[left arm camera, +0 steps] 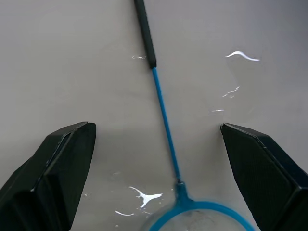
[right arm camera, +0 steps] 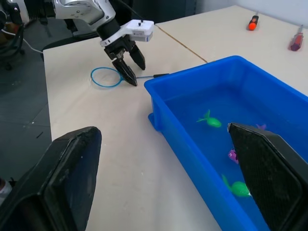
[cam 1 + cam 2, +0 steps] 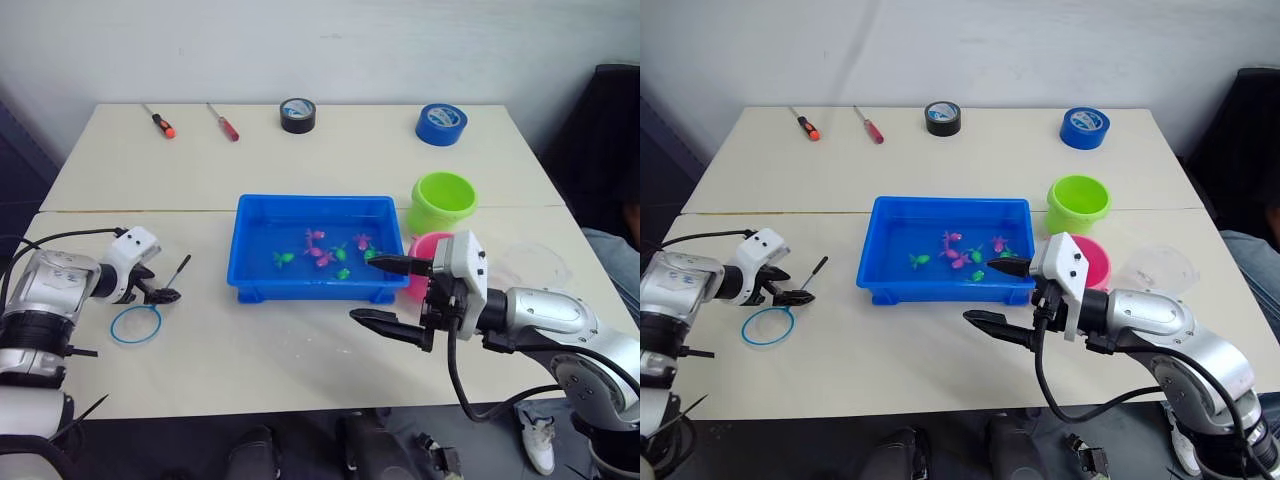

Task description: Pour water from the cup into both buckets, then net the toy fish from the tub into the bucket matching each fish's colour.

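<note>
Here, your left gripper (image 3: pixel 160 294) hangs open right over the small round scoop net with the light blue hoop (image 3: pixel 136 324), its two black fingers straddling the thin wire handle (image 1: pixel 164 118) as it lies flat on the pale desk (image 3: pixel 300 350). The handle's long axis runs from the hoop toward the shallow bright blue plastic tub (image 3: pixel 260 285). Your right gripper (image 3: pixel 391 290), also open and empty, sits well apart by the tub's right end. No readable writing anywhere.

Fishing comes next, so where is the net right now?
In the left eye view the net lies flat on the table at the robot's left, left of the tub, its handle between the open left gripper's fingers.
</note>
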You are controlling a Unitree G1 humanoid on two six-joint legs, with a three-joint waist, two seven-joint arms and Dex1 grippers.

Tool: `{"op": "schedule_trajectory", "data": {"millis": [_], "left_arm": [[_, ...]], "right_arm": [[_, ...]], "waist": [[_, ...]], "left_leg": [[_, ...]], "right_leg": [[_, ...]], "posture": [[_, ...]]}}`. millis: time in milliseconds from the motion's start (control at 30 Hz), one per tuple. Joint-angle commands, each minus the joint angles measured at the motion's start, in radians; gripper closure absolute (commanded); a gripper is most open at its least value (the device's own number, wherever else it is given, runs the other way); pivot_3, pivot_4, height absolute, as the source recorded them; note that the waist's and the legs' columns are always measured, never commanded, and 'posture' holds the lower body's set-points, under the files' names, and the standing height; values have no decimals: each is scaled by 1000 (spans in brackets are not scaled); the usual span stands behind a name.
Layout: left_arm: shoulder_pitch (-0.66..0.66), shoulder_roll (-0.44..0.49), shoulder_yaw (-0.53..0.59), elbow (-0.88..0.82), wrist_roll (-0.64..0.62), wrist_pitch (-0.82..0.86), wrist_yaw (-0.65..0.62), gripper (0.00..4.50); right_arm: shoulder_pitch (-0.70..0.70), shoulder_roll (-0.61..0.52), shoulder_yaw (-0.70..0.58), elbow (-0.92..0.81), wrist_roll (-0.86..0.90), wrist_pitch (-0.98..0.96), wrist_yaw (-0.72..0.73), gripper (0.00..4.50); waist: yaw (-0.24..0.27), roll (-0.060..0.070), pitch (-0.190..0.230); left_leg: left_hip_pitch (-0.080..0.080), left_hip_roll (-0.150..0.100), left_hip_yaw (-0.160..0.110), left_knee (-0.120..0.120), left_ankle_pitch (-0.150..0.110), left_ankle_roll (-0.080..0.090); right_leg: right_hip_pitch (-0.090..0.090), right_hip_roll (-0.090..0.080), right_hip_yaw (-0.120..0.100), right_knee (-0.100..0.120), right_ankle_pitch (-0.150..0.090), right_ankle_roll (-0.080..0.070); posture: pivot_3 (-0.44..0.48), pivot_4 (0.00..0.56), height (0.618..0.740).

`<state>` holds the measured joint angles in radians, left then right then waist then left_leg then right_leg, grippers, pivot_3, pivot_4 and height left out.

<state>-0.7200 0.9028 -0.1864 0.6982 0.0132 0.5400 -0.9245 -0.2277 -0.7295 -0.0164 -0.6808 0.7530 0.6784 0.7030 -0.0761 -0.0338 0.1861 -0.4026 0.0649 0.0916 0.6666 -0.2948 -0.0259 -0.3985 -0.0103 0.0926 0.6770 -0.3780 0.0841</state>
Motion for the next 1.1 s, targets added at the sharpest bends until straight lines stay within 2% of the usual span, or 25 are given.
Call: {"op": "schedule_trajectory", "data": {"millis": [33, 67, 100, 133, 233, 400, 433, 600, 700, 833, 933, 1000, 1100], "left_arm": [[-34, -24, -28, 74, 49, -45, -17, 0], [-42, -32, -37, 99, 67, -51, -9, 0], [-48, -37, -43, 119, 80, -63, -7, 520], [-55, -42, -44, 139, 87, -73, -12, 720], [-73, -60, -38, 192, 95, -103, -14, 1966], [-104, -82, -26, 273, 110, -140, -1, 4347], [-109, -82, -22, 287, 112, -149, 1, 4479], [-119, -75, 38, 333, 75, -243, -19, 4479], [-137, -43, 101, 265, -5, -372, -183, 4479], [-147, 18, 159, 80, -98, -442, -375, 4479], [-93, 46, 179, -242, -230, -413, -548, 4479], [-82, 39, 153, -381, -249, -381, -576, 4479], [-102, 0, 116, -487, -255, -316, -561, 4479]], "right_arm": [[22, -1, -46, -67, 14, -3, -28, 57], [29, -4, -50, -72, 16, -4, -33, 57], [33, -5, -55, -79, 17, -4, -39, 0], [34, -5, -59, -83, 19, -3, -43, 0], [38, -9, -69, -94, 29, 1, -49, 0], [41, -31, -76, -105, 46, 7, -33, 0], [37, -34, -79, -104, 54, 9, -31, 0], [3, -66, -94, -97, 92, 27, -14, 0], [-19, -101, -90, -96, 84, 34, 8, 0], [-46, -149, -90, -84, 84, 43, 51, 0], [-140, -180, -65, -21, 52, 36, 96, 0], [-205, -196, -37, 20, 39, 41, 136, 0], [-284, -202, -6, 55, 60, 70, 188, 0]], "waist": [[5, 0, 0], [11, 0, 0], [16, 0, 0], [19, 0, 0], [21, 0, 0], [22, 0, 0], [22, 0, 0], [20, 0, 0], [22, 0, 0], [23, -3, 0], [20, -3, 0], [19, -2, 1], [20, -1, 1]], "left_leg": [[0, 0, 0, 0, 0, 0], [0, 0, 0, 0, 1, 0], [1, -1, 0, 1, 1, 0], [1, -1, 1, 1, 1, 0], [3, 0, 1, 1, 2, 0], [9, -1, 1, 0, 2, 2], [10, -1, 2, 0, 1, 2], [11, -1, 3, -1, 1, 2], [11, 0, 3, -1, 2, 2], [6, 0, 1, 0, 3, 0], [4, 0, 1, 0, 3, 0], [4, -1, 1, 1, 3, 1], [7, -1, 1, 0, 3, 1]], "right_leg": [[0, 0, 0, 1, 0, 0], [0, 0, 0, 1, 0, 0], [0, 0, 0, 2, 0, 0], [0, 0, 1, 2, 0, 0], [2, 0, 1, 4, 0, 0], [6, 0, 1, 4, 0, 0], [7, 0, 2, 4, 0, 0], [7, 1, 3, 6, 0, 0], [6, 1, 2, 6, 0, 0], [3, 0, 1, 5, 0, 0], [2, -1, 0, 4, 0, 0], [3, -2, 1, 4, 0, 0], [5, -1, 1, 4, 0, 0]], "posture": [[0, 150, 740], [0, 150, 740], [0, 150, 740], [0, 150, 740], [0, 150, 740], [0, 150, 740], [0, 150, 740], [0, 150, 740], [0, 150, 740], [0, 150, 740], [0, 150, 740], [0, 150, 740], [0, 150, 740]]}}
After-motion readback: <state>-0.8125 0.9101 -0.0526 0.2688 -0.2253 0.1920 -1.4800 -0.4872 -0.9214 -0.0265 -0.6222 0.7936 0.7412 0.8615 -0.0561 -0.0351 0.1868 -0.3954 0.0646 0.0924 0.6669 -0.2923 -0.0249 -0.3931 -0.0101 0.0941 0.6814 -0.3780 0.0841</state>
